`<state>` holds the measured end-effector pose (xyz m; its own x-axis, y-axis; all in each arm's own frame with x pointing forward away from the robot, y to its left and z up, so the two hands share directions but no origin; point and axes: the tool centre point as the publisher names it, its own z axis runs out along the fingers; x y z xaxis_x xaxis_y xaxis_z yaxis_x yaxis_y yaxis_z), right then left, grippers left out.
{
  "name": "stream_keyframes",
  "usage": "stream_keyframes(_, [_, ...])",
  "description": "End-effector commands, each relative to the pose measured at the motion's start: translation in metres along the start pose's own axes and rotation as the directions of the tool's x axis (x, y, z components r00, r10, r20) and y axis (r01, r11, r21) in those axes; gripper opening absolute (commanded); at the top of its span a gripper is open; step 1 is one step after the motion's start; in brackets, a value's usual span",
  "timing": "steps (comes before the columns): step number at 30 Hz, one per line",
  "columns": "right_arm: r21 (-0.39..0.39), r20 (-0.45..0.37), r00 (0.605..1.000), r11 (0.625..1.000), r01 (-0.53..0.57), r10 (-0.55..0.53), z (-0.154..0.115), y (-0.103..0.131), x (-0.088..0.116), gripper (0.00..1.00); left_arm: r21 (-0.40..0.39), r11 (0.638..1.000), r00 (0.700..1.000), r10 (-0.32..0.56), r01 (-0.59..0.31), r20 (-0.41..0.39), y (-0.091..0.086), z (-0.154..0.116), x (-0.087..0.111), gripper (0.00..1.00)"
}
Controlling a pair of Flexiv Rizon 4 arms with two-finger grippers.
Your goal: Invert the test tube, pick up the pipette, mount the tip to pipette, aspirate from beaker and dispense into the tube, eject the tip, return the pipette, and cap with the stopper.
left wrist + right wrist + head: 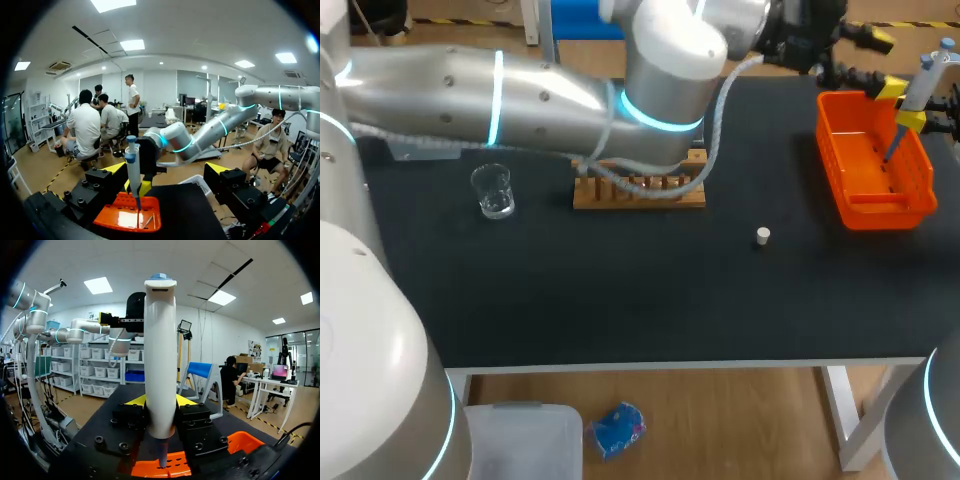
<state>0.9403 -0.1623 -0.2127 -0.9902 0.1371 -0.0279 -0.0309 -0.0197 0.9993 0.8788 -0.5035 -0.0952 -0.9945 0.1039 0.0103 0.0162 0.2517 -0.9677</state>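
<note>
head view: the left arm (pixel 520 95) comes in from the left and stretches across the table (pixel 620 290) to its far right corner. its left gripper (pixel 880 63) hangs there just beside the basket (pixel 920 195), fingers spread wide with nothing between them. the right gripper (pixel 917 117) sits at the right edge, clamped on the pipette (pixel 923 80). the pipette stands nearly upright over the basket, its thin end pointing down inside. the beaker (pixel 493 190) stands at the left of the table. the rack (pixel 640 190) is in the middle, partly hidden behind the left arm, and i cannot tell whether a tube sits in it. the stopper (pixel 763 236) lies alone on the mat between rack and basket, well apart from both.

left wrist view: the left gripper (pixel 167 169) is wide open and empty. ahead of it, nearer one finger, the pipette (pixel 133 167) stands upright over the basket (pixel 112 219), with the right arm (pixel 210 132) behind.

right wrist view: the right gripper (pixel 161 401) grips the pipette (pixel 160 350) from both sides – the white body rises straight up between the fingers, blue button on top. the basket (pixel 235 442) lies just under it. the left arm (pixel 75 332) shows beyond.
</note>
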Motion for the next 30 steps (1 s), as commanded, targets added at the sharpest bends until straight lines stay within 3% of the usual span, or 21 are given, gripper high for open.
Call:
stream_keyframes(1, [0.002, -0.001, 1.000, 1.000, 0.000, 0.000, 0.000, 0.001, 0.000, 0.00, 0.036, 0.999, 0.999, 0.003, -0.005, 0.044, 0.006, -0.014, 0.021, 1.00])
stream_keyframes(14, [0.002, -0.001, 1.000, 1.000, 0.000, 0.000, 0.000, 0.001, 0.000, 0.00, 0.036, 0.999, 0.999, 0.003, -0.005, 0.044, 0.006, -0.014, 0.021, 1.00])
stream_keyframes(22, [0.002, -0.001, 1.000, 1.000, 0.000, 0.000, 0.000, 0.001, 0.000, 0.00, -0.021, 0.998, 0.998, 0.067, -0.066, 0.024, 0.038, -0.051, 0.030, 1.00])
stream_keyframes(30, [0.002, -0.001, 1.000, 1.000, 0.000, 0.000, 0.000, 0.001, 0.000, 0.00, 0.053, 0.985, 0.986, 0.166, -0.166, 0.007, 0.061, -0.079, 0.045, 1.00])
